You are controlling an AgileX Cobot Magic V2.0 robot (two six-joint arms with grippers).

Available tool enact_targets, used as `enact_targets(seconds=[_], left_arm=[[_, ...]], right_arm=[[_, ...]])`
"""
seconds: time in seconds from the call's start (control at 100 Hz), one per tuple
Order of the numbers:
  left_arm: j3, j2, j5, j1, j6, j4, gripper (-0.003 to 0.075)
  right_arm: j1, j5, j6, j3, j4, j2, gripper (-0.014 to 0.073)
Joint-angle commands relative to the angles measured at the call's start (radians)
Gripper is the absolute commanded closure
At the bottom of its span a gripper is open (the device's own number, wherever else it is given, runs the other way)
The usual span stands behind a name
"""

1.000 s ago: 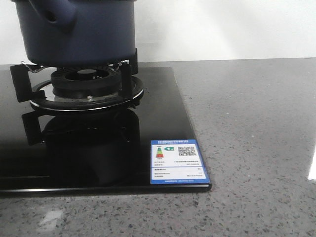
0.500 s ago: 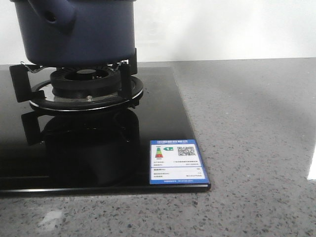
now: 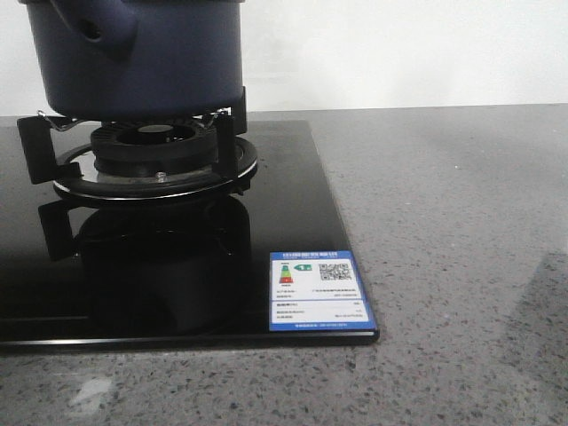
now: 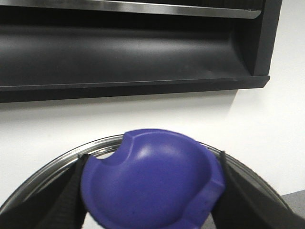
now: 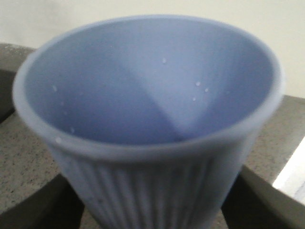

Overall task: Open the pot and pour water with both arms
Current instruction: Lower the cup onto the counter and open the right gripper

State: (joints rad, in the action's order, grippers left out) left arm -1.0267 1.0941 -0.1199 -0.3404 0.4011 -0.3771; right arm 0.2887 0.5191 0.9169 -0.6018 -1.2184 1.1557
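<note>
Pot sits on burner grate, far left corner of black hob, worktop to right. Top of pot out of front view. My left jaws clenched on purple lid knob, steel rim behind. My right jaws grasping ribbed light blue cup, upright. Judgement: keep lid well aside, bring cup over pot mouth, tilt slowly, lip inside rim.

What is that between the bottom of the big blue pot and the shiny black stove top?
In the front view, a round gas burner ringed by black pan supports lies between them; the pot rests on those supports above the glass hob.
</note>
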Motion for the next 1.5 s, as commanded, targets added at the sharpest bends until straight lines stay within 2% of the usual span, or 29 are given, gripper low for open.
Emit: enact_targets(seconds=[0.0, 0.19, 0.43, 1.15, 1.23, 1.4, 1.49], left_arm=[[-0.044, -0.029, -0.109, 0.003, -0.001, 0.004, 0.038], [-0.044, -0.029, -0.109, 0.003, -0.001, 0.004, 0.038], [-0.044, -0.029, -0.109, 0.003, -0.001, 0.004, 0.038], [-0.044, -0.029, -0.109, 0.003, -0.001, 0.004, 0.038], [-0.044, -0.029, -0.109, 0.003, -0.001, 0.004, 0.038], [-0.044, -0.029, -0.109, 0.003, -0.001, 0.004, 0.038], [-0.044, -0.029, -0.109, 0.003, -0.001, 0.004, 0.038]], right_arm=[[0.01, 0.112, -0.092, -0.011, 0.093, 0.031, 0.0274], [0.01, 0.24, -0.19, -0.011, 0.164, 0.146, 0.0274], [0.01, 0.295, -0.283, -0.011, 0.223, 0.264, 0.0274], [0.01, 0.315, -0.301, -0.011, 0.236, 0.349, 0.0272], [0.01, 0.315, -0.301, -0.011, 0.237, 0.349, 0.0226], [0.01, 0.315, -0.222, -0.011, 0.237, 0.343, -0.006], [0.01, 0.308, -0.181, -0.011, 0.215, 0.325, -0.0063]])
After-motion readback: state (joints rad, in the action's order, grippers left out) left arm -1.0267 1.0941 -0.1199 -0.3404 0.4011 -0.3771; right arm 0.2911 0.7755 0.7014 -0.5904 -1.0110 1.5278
